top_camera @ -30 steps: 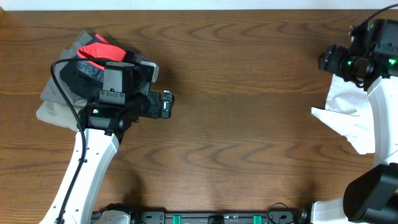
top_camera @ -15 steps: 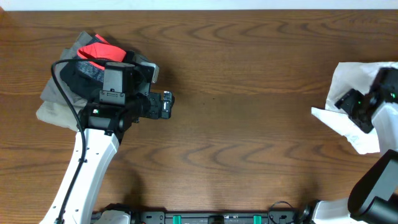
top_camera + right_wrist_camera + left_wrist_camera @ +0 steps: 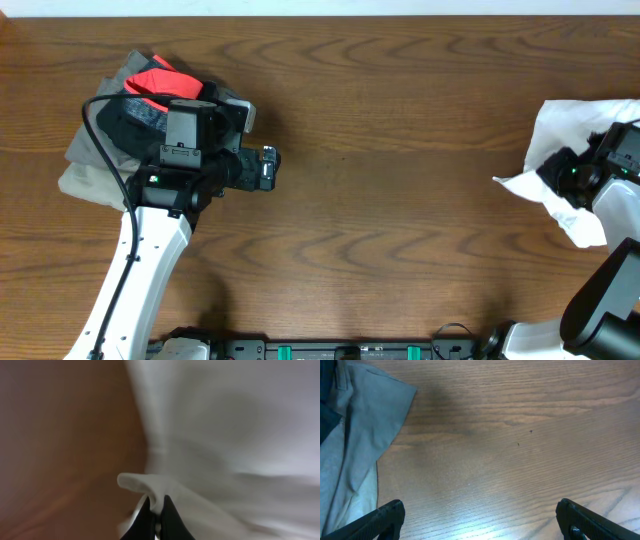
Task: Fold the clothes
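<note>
The white T-shirt lies bunched at the table's right edge, partly under my right arm. My right gripper sits on its left part and is shut on a raised fold of the white T-shirt; in the right wrist view the fabric is pinched between the dark fingertips of the gripper. At the left, my left gripper stands wide open over bare wood, nothing between its fingers. It points right, away from a pile of clothes.
The pile at the left holds grey, dark and red garments, partly hidden under the left arm. A grey garment's edge shows at the left of the left wrist view. Bare wooden tabletop spans the middle between the two arms.
My right arm came down from the far right corner onto the white T-shirt and shut on a fold of it. The shirt's left edge shifted slightly left. The left arm stayed still.
</note>
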{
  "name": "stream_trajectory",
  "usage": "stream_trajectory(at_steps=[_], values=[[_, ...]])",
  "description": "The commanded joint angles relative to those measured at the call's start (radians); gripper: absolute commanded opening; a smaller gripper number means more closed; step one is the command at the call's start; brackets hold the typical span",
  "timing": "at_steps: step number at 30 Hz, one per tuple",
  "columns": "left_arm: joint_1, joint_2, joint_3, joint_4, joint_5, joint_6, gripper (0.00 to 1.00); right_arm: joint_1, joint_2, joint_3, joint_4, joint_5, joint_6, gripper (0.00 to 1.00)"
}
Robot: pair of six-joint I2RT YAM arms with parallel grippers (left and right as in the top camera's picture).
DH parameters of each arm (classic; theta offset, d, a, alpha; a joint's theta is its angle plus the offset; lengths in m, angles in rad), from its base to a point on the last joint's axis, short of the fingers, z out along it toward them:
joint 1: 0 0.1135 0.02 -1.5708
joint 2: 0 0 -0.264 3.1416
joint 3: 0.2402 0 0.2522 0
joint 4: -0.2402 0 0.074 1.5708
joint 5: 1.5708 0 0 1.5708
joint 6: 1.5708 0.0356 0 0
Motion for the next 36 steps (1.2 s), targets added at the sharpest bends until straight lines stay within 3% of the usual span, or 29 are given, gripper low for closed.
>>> stream_trajectory(at_steps=[1, 4, 9, 15, 20, 23, 32, 36], values=[[-0.003, -0.003, 0.022, 0.001, -0.005, 0.006, 0.98, 0.052, -0.088, 0.026, 0.111, -0.425, -0.016, 0.01], [-0.003, -0.003, 0.022, 0.005, -0.005, 0.006, 0.98, 0.130, -0.142, 0.027, 0.312, -0.564, 0.093, 0.01], [-0.003, -0.003, 0.022, 0.005, -0.006, 0.006, 0.98, 0.336, -0.182, 0.027, 0.543, -0.561, 0.159, 0.01], [-0.001, -0.003, 0.022, 0.000, -0.059, 0.006, 0.98, 0.621, -0.146, 0.027, 0.499, -0.335, 0.133, 0.02], [-0.001, -0.003, 0.022, 0.000, -0.058, 0.006, 0.98, 0.793, -0.104, 0.027, 0.527, -0.320, 0.018, 0.02], [-0.001, -0.003, 0.022, 0.000, -0.058, 0.006, 0.98, 0.845, -0.103, 0.027, 0.527, -0.320, -0.048, 0.03], [-0.001, -0.003, 0.022, 0.000, -0.054, 0.001, 0.98, 0.858, -0.104, 0.027, 0.526, -0.333, -0.060, 0.04], [-0.002, -0.003, 0.020, 0.003, 0.033, -0.005, 0.98, 0.858, -0.104, 0.027, 0.531, -0.364, -0.059, 0.04]])
